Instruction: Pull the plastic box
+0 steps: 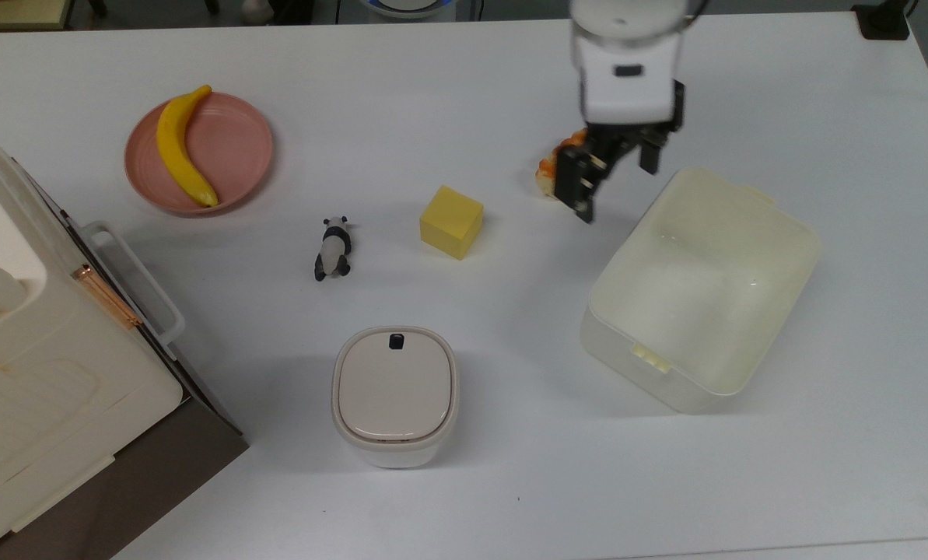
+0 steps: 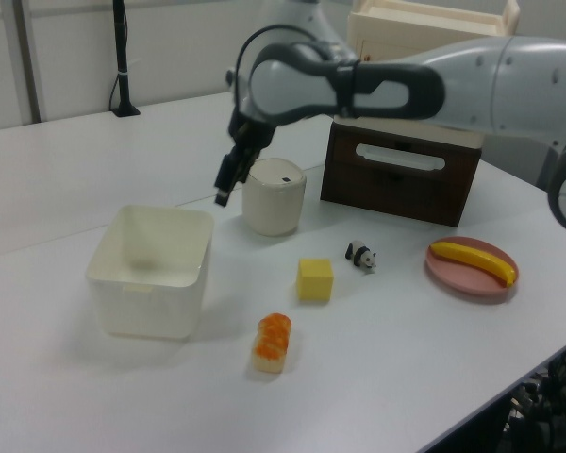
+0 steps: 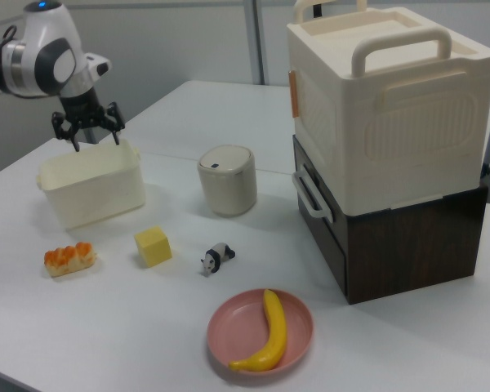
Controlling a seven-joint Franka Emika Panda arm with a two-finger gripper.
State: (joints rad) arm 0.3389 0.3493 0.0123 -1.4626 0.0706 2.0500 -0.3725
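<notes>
top view — overhead, looking down | left view, right view — oblique, opposite sides, sharing table point(image 1: 464, 93)

One plastic box point(image 1: 701, 288), one canister point(image 1: 395, 395), one yellow cube point(image 1: 451, 222) — one banana point(image 1: 181, 148), one pink plate point(image 1: 234, 152), one panda figure point(image 1: 333, 248), one bread roll point(image 2: 273, 343), one cream appliance point(image 3: 388, 106) — one gripper point(image 1: 616, 183).

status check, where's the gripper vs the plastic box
Gripper open, above the plastic box rim. Box untouched, empty. Bread roll close by.
</notes>
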